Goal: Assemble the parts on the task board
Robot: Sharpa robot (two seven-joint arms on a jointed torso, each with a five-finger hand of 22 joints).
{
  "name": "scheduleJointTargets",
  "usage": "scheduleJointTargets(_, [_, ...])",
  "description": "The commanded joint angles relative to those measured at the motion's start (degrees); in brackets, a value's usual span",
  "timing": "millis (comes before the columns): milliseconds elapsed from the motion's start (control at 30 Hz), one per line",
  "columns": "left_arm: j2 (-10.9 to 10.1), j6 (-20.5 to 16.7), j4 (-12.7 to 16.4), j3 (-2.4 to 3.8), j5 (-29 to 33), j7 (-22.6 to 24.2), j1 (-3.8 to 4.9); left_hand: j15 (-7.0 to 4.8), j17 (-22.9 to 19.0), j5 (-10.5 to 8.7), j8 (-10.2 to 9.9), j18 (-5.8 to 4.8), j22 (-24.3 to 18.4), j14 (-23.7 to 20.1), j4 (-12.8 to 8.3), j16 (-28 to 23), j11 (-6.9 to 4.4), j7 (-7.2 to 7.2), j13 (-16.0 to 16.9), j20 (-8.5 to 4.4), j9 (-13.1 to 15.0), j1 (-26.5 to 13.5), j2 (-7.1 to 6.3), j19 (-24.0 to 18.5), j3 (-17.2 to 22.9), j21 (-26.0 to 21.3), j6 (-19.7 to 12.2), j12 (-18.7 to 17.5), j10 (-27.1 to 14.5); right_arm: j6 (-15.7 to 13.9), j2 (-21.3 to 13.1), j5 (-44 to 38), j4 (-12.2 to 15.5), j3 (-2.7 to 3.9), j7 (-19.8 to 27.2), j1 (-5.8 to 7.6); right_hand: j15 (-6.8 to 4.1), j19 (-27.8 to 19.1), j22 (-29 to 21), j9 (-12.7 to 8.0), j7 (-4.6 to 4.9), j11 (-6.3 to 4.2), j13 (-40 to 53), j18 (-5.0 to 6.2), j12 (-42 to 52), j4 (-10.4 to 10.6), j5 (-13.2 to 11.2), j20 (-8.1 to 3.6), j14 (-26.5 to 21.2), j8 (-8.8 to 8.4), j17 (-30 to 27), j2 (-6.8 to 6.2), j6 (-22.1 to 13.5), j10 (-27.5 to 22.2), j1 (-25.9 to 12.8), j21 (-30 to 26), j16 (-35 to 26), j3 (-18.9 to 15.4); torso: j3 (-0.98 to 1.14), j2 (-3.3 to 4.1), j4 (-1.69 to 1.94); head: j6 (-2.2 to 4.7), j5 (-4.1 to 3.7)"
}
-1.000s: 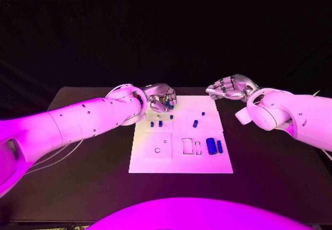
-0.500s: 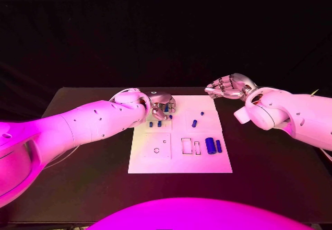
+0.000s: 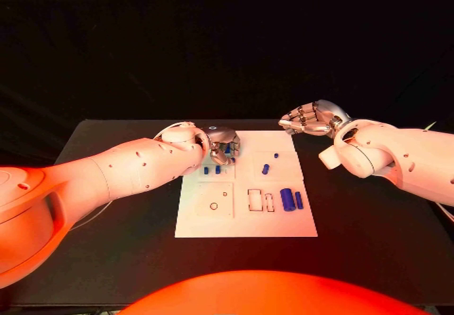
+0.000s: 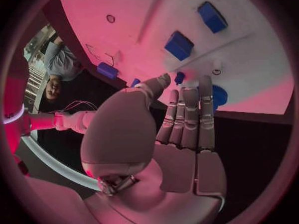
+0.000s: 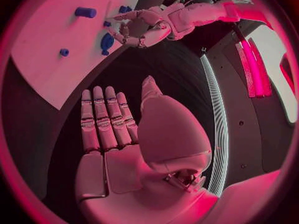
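Black counter [image 3: 123, 216] carries the white task board [image 3: 246, 226] at its centre, under a dark backdrop. Blue parts lie on the board: two small pieces [image 3: 211, 170] at about ten o'clock, a small peg [image 3: 266, 169] toward one o'clock, and a larger cylinder [image 3: 287, 199] at three o'clock. The left hand [image 3: 222, 143] hangs over the board's eleven o'clock corner; in the left wrist view its fingers [image 4: 187, 117] lie side by side with the thumb tip beside a small blue part [image 4: 179, 77], but whether that part is pinched cannot be told. The right hand [image 3: 310, 119] hovers off the board at one o'clock, fingers extended, holding nothing. The step appears to be picking up a part at that corner; it calls for a slow, square descent and a firm pinch before lifting.
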Motion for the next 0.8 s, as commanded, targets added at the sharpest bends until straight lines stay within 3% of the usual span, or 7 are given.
scheduleJointTargets(33, [0.43,0.98,-0.13,0.03,-0.65,-0.76,-0.04,0.0,0.87,-0.31,-0.74,0.31,0.15,0.2,-0.4,1.16,-0.36,-0.06,-0.78,-0.02,-0.67,0.22,0.66,0.23,1.67,0.28,0.32,-1.0,1.24,0.09,0.08,-0.1,0.08,0.02,0.18,-0.01,-0.02,1.11,0.21,0.63,2.81,-0.01,-0.46,0.24,-0.59,-1.05,-0.39,-0.04,0.67,-0.6,-0.57,0.17,0.37,-0.17,0.32,0.32,0.24,1.09,0.02,-0.02,0.02,0.0,-0.06])
scheduleJointTargets(300, [1.28,1.19,-1.4,0.02,-2.07,-2.32,-0.23,-0.17,0.99,-0.22,-2.22,0.3,1.98,0.36,-1.46,2.74,-0.4,0.09,-1.54,-0.34,-1.12,1.39,1.24,-0.28,3.56,2.6,2.33,-2.09,2.47,0.14,0.14,-0.1,0.07,0.02,0.19,-0.01,-0.03,1.13,0.21,0.63,2.82,-0.01,-0.46,0.24,-0.58,-1.03,-0.4,-0.04,0.68,-0.6,-0.59,0.21,0.38,-0.17,0.27,0.32,0.24,1.1,0.07,-0.04,0.02,0.0,-0.14])
scheduleJointTargets(800, [2.33,0.74,-2.63,0.03,-2.42,-2.3,-0.39,-0.11,0.8,-0.23,-2.91,0.28,2.64,0.37,-1.54,3.12,-0.34,0.16,-1.82,-0.32,-1.3,1.16,1.34,-0.68,3.96,3.39,2.66,-2.55,2.89,0.34,0.26,-0.1,0.06,0.02,0.2,-0.01,-0.03,1.13,0.21,0.63,2.82,-0.01,-0.46,0.24,-0.58,-1.03,-0.4,-0.04,0.68,-0.6,-0.59,0.21,0.38,-0.17,0.27,0.32,0.24,1.1,0.1,-0.03,0.07,0.0,-0.21])
